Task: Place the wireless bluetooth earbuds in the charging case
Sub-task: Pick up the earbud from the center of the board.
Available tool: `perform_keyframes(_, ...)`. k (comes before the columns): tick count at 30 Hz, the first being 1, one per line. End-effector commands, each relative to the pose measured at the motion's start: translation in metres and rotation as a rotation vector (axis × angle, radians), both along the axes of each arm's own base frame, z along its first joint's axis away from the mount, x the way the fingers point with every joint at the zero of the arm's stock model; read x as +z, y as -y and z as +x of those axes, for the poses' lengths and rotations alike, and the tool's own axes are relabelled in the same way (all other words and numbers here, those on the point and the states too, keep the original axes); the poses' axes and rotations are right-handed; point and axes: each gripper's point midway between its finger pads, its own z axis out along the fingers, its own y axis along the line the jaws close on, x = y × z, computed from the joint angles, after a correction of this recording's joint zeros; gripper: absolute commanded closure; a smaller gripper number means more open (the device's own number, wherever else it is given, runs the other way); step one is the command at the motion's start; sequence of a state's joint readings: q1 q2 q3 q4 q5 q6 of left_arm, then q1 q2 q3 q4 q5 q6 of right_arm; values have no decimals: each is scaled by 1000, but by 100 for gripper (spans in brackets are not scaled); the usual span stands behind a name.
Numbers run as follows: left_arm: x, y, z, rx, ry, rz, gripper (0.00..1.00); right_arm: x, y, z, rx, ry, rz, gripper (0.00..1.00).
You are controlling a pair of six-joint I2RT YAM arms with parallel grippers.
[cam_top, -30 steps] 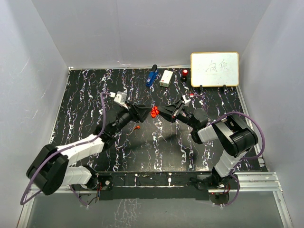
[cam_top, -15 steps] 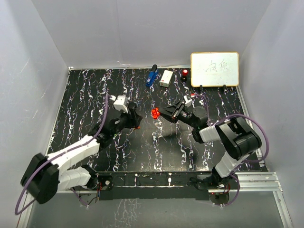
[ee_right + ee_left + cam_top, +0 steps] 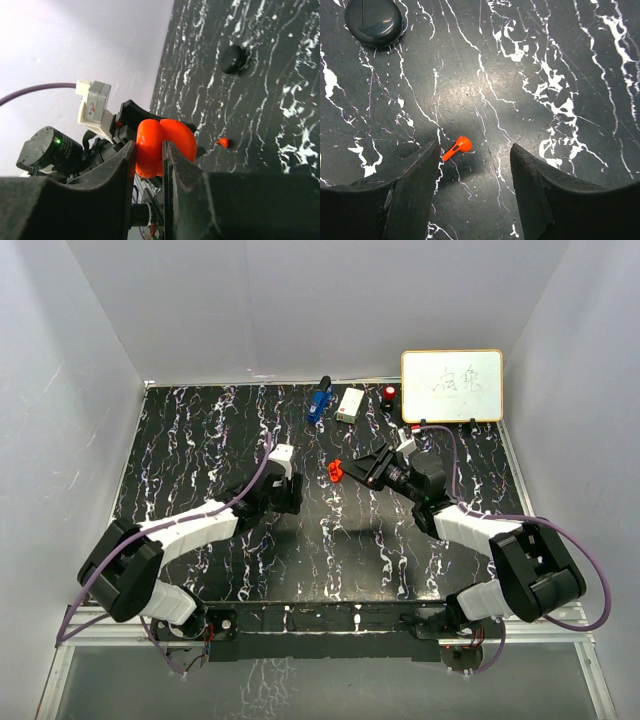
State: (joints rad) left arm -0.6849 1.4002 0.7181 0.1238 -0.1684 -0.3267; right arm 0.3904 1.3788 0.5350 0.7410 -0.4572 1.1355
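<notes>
Near the middle of the counter (image 3: pixel 190 440), the left gripper (image 3: pixel 475 155) points down with its jaws spread wide. The orange-red earbud (image 3: pixel 457 147) lies flat on the counter, below and ahead of them. To its right, the right gripper (image 3: pixel 149 150) pinches the red charging case (image 3: pixel 177 140), its arm stretched leftward from the near right corner.

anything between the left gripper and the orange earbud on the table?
Nothing visible. The earbud lies bare on the table below and ahead of the open left gripper's fingers. The black disc sits well off to the side.
</notes>
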Motion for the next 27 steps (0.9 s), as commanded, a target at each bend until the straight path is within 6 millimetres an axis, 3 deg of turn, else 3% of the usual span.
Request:
perform_keyframes(1, -6, 0, 3, -13, -21, 62, 44, 9, 3, 8, -24, 47, -32, 95)
perform_keyframes(9, -25, -2, 0, -13, -67, 103, 49, 9, 2, 6, -13, 37, -4, 95)
perform_keyframes(27, -40, -5, 6, -13, -77, 158, 53, 8, -3, 4, 30, 23, 60, 96)
